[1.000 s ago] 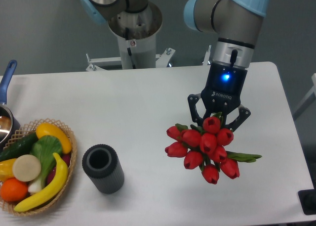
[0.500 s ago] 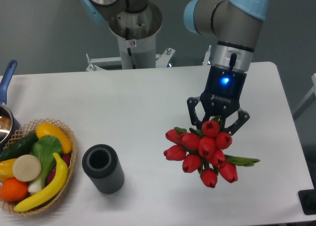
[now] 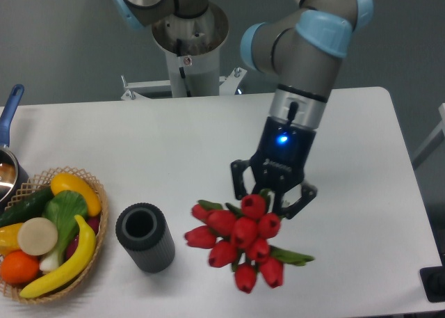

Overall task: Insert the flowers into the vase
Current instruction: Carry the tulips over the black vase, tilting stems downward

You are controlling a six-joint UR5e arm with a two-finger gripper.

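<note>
The flowers (image 3: 240, 240), a tight bunch of red tulips with green leaves, hang from my gripper (image 3: 271, 195), which is shut on their stems; the stems are hidden behind the blooms. The bunch is held above the table, to the right of the vase. The vase (image 3: 144, 237) is a dark grey ribbed cylinder with a thick round rim, standing upright at the front left of the table with its opening showing empty. The leftmost tulip is a short gap from the vase's right side.
A wicker basket (image 3: 44, 176) of fruit and vegetables sits at the front left edge, just left of the vase. A metal pot with a blue handle (image 3: 10, 109) is at the far left. The arm's base (image 3: 189, 46) stands behind the table.
My gripper has moved left and slightly down with the flowers, bringing the bunch closer to the vase. The vase and basket have not moved.
</note>
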